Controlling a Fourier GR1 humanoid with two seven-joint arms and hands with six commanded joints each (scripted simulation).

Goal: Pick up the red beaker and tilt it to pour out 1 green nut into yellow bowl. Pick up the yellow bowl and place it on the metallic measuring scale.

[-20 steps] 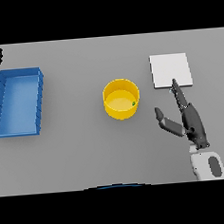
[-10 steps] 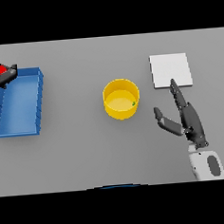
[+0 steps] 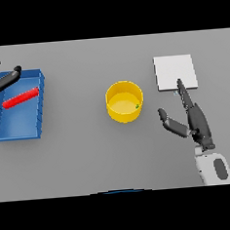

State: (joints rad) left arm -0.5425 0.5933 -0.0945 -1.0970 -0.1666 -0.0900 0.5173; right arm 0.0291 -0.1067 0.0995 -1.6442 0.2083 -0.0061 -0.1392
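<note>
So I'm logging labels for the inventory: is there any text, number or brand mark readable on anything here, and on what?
None: no text, number or mark shows on the red beaker, blue bin, yellow bowl or scale.

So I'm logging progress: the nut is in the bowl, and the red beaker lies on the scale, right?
Not quite. The nut is in the bowl, but the head view shows the beaker lying in the blue bin, not on the scale.
</note>
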